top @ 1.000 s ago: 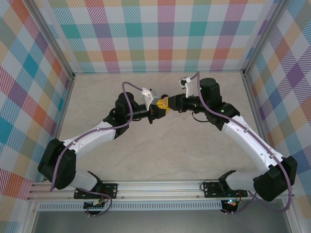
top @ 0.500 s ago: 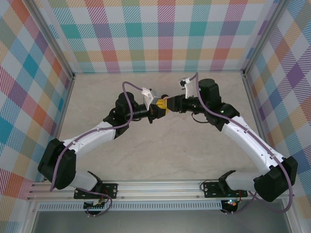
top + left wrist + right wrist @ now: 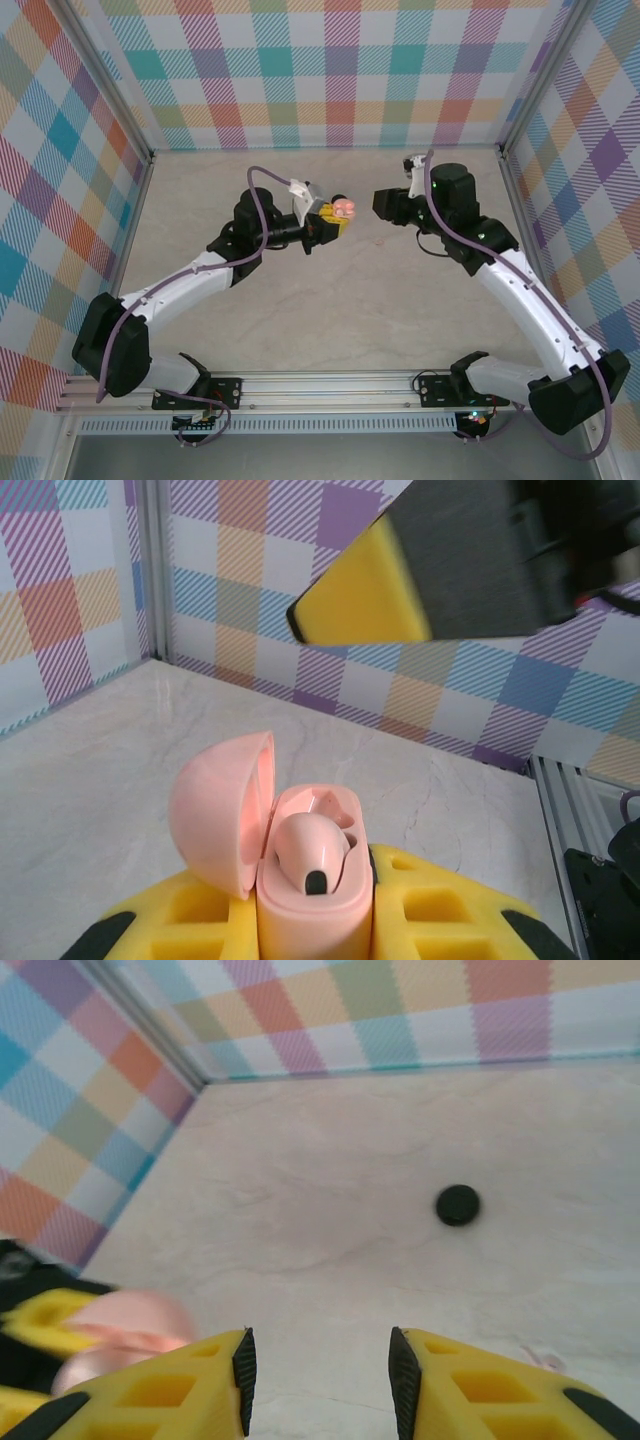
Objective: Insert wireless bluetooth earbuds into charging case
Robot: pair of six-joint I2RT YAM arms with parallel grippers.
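My left gripper is shut on the pink charging case and holds it above the table. In the left wrist view the case stands upright between the yellow fingers with its lid swung open to the left. One pale pink earbud sits in the case, and the pocket behind it looks empty. My right gripper hangs a short way right of the case, open, with nothing between its fingers. A small pale pink piece, blurred, lies on the table by the right finger.
A small round black object lies on the marble table ahead of the right gripper. Checked walls close in the back and both sides. A yellow finger of the right gripper hangs above the case in the left wrist view.
The right gripper was touching the case at the left gripper. It has pulled back to the right and stands open. The open case with the pink earbud is now uncovered.
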